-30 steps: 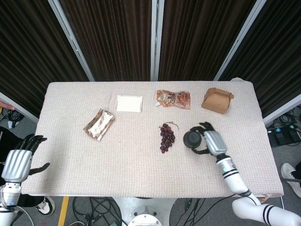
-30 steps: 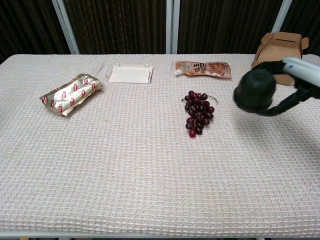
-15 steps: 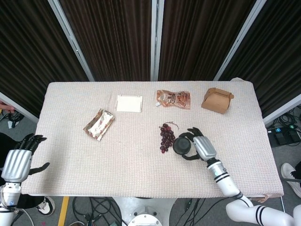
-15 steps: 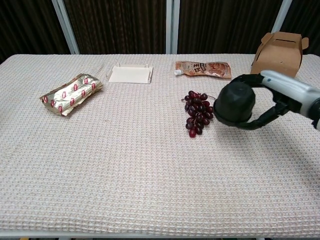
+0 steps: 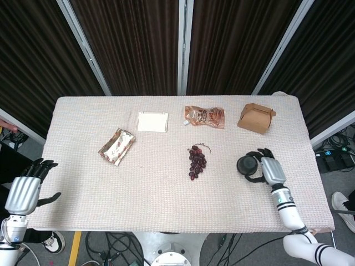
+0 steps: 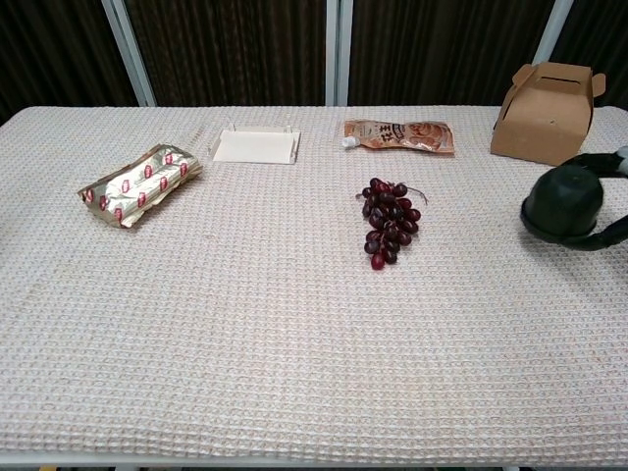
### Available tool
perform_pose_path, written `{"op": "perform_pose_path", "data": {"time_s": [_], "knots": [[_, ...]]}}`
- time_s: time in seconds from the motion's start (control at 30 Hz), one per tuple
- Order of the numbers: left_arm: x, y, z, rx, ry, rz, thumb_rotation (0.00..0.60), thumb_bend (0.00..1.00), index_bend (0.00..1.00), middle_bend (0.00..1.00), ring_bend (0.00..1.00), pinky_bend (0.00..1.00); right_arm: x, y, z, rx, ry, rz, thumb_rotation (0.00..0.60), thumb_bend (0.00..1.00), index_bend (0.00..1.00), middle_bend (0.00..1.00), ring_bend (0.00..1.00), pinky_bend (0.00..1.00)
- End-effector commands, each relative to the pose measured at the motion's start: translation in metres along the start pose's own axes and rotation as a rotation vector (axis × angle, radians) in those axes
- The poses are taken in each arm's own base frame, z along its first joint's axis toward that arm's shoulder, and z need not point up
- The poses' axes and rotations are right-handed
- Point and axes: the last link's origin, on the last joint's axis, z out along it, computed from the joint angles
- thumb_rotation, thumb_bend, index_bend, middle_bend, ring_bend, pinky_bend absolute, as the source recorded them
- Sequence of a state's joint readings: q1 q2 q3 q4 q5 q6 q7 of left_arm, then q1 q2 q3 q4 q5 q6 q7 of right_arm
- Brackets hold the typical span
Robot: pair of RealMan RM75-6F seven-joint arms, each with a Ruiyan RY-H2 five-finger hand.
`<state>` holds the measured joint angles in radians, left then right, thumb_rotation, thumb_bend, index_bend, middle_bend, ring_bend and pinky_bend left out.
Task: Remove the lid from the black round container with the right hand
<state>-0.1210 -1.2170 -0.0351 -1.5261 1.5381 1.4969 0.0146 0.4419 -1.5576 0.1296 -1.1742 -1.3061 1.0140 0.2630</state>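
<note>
The right hand grips the black round container from the side, near the table's right edge, right of the grapes. Whether the lid sits on top is hard to tell. Better to set it down upright, then pinch only the lid. The left hand hangs spread, holding nothing.

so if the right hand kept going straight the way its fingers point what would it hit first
Probably the cardboard box. The right hand, holding the black container, points to the back across bare cloth toward it, though height is unclear.
</note>
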Motion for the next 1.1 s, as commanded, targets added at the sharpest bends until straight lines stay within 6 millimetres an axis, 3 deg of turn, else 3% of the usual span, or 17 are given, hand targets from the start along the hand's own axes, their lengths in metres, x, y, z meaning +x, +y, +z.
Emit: {"op": "perform_pose_path", "data": {"time_s": [0.03,0.2,0.57,0.73,0.87,1.1], "knots": [[0.002,-0.002,0.000,0.004,0.002,0.010,0.600,0.04,0.24,0.19,0.12,0.28,-0.018,-0.017,0.002,0.064,-0.025,-0.020,0.600,0.12,0.38,0.44,0.09,0.00],[0.002,-0.004,-0.001,0.009,-0.002,0.007,0.600,0.04,0.24,0.19,0.12,0.28,-0.015,-0.003,-0.003,0.021,-0.020,-0.020,0.600,0.12,0.38,0.44,0.08,0.00],[-0.003,-0.004,-0.001,0.007,-0.012,0.007,0.600,0.04,0.24,0.19,0.12,0.28,-0.023,0.004,-0.005,0.012,-0.040,-0.019,0.600,0.11,0.36,0.43,0.08,0.00],[-0.003,-0.006,-0.002,0.010,-0.013,0.006,0.600,0.04,0.24,0.19,0.12,0.28,-0.025,0.007,-0.006,0.003,-0.079,-0.022,0.600,0.01,0.20,0.32,0.01,0.00],[-0.003,-0.005,-0.002,0.006,-0.011,0.006,0.600,0.04,0.24,0.19,0.12,0.28,-0.023,0.005,-0.007,0.010,-0.092,-0.014,0.600,0.00,0.05,0.20,0.00,0.00],[-0.002,-0.003,-0.001,0.004,-0.008,0.005,0.600,0.04,0.24,0.19,0.12,0.28,-0.012,0.001,-0.009,0.031,-0.048,0.000,0.600,0.00,0.02,0.17,0.00,0.00]]}}
